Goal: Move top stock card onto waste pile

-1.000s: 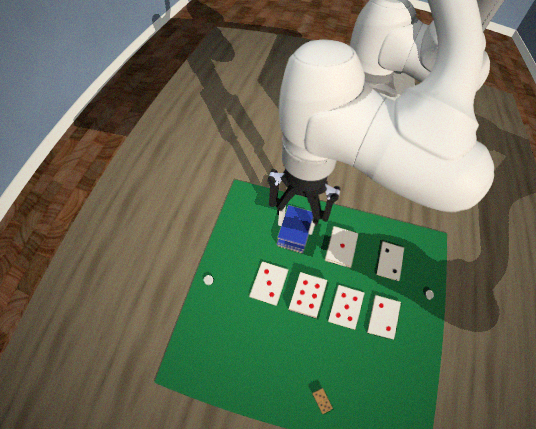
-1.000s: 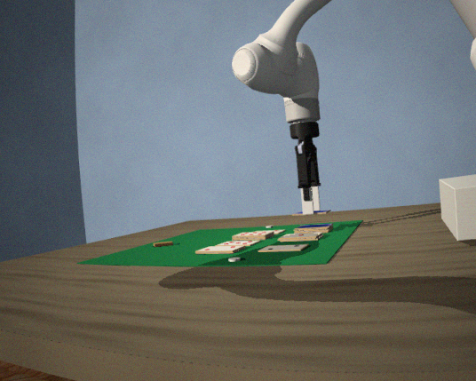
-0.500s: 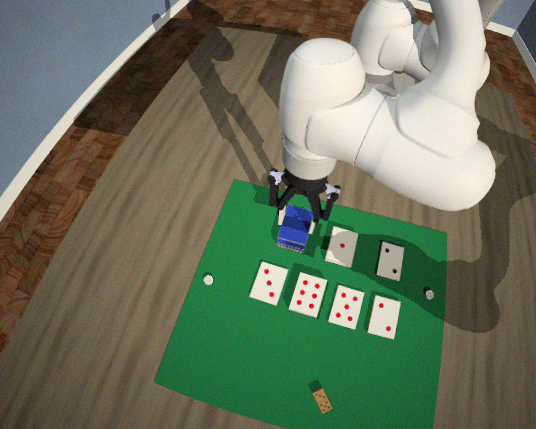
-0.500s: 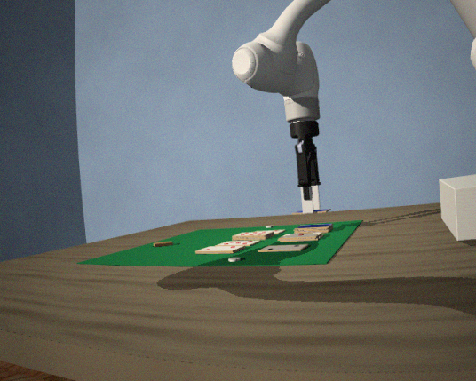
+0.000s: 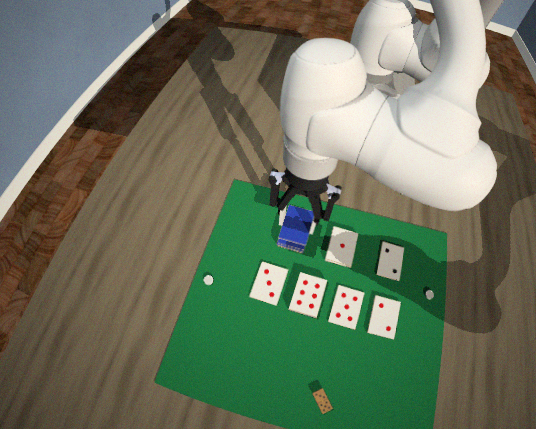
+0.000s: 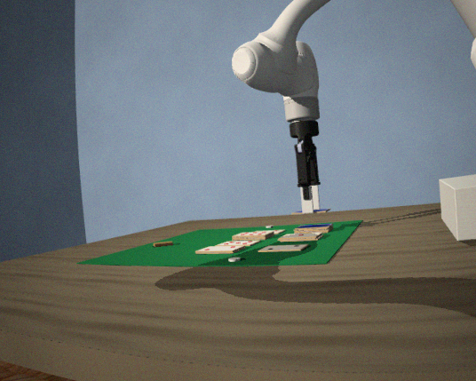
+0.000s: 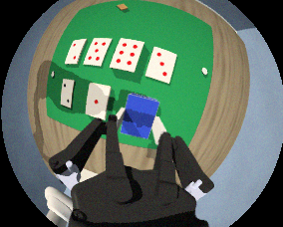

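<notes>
My gripper (image 5: pixel 304 216) is shut on a blue-backed card (image 5: pixel 296 221) and holds it flat in the air, a little above the face-down stock (image 5: pixel 291 242). In the side view the held card (image 6: pixel 311 210) hangs clear above the stock (image 6: pixel 313 228). The wrist view shows the card (image 7: pixel 141 116) between my fingers. The waste pile (image 5: pixel 341 246), a face-up card with one red pip, lies right beside the stock on the green mat (image 5: pixel 302 321); it also shows in the wrist view (image 7: pixel 99 100).
A card with two black pips (image 5: pixel 389 260) lies beyond the waste pile. Several red-pip cards (image 5: pixel 308 294) form a second row. Two white discs (image 5: pixel 208 279) (image 5: pixel 429 294) and a small brown tile (image 5: pixel 322 401) sit on the mat. A white box (image 6: pixel 465 205) stands off the mat.
</notes>
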Motion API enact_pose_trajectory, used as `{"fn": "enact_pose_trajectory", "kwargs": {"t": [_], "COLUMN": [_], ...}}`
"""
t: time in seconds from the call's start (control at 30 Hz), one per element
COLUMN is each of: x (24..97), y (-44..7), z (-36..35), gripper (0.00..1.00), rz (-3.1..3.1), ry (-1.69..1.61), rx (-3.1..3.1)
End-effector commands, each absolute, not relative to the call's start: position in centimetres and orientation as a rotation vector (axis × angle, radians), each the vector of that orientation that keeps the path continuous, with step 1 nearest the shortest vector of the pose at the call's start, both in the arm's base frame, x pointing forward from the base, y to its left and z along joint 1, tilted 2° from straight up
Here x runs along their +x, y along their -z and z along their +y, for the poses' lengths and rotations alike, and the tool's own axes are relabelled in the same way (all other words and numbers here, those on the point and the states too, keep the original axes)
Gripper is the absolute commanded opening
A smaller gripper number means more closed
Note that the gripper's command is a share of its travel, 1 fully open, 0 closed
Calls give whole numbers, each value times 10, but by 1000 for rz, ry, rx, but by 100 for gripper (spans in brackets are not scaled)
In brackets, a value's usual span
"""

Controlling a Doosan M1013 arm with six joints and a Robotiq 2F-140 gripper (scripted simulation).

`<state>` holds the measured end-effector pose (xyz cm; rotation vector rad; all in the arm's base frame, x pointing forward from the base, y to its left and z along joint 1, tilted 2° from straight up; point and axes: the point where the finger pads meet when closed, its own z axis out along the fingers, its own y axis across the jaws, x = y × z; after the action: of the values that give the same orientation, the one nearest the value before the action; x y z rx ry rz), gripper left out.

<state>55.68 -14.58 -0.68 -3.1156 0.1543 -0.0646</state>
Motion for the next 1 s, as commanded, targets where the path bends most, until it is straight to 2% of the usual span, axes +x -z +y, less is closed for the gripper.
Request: {"fn": "enact_pose_trajectory", "kwargs": {"t": [0.0,0.57,0.97], "x": [556,565,567], "y": [5,3,2], "z": [-136,-54,-30], "gripper": [43,43,43], "rz": [156,169,173], "ry": [56,56,56], "rx": [-3115,-3114,-3114]}}
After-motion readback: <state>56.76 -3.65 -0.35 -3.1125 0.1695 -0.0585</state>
